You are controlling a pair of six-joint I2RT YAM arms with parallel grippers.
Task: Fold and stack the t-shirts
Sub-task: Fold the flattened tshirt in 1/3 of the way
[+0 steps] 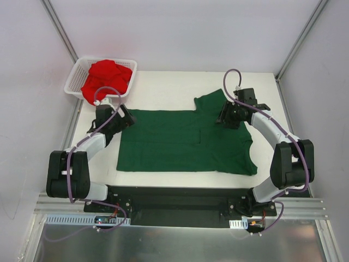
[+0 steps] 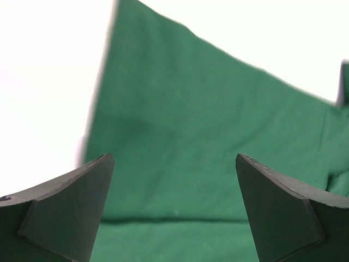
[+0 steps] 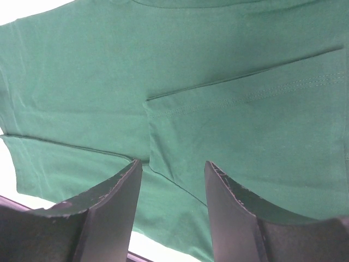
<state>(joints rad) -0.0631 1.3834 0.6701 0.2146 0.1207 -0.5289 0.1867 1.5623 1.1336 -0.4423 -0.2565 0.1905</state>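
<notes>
On the bench (image 1: 163, 90): dark green cloth t-shirt (image 1: 180, 144), mid-fold.
Left pincer (image 2: 173, 159), right pincer (image 3: 173, 165): open, empty.
Next: probably pinch edge, fold over.

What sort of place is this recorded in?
Probably a lab robot cell: white table walled by plain panels, two arms on a metal frame, a green t-shirt spread and a red t-shirt in a basket.

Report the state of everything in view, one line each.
green t-shirt: spread flat on the table, one sleeve folded in over the body.
red t-shirt: crumpled in a heap inside the basket.
white basket: upright at the far left corner, holding the red t-shirt.
left gripper: open wide, empty, at the green t-shirt's left edge.
right gripper: open partway, empty, over the folded sleeve.
</notes>
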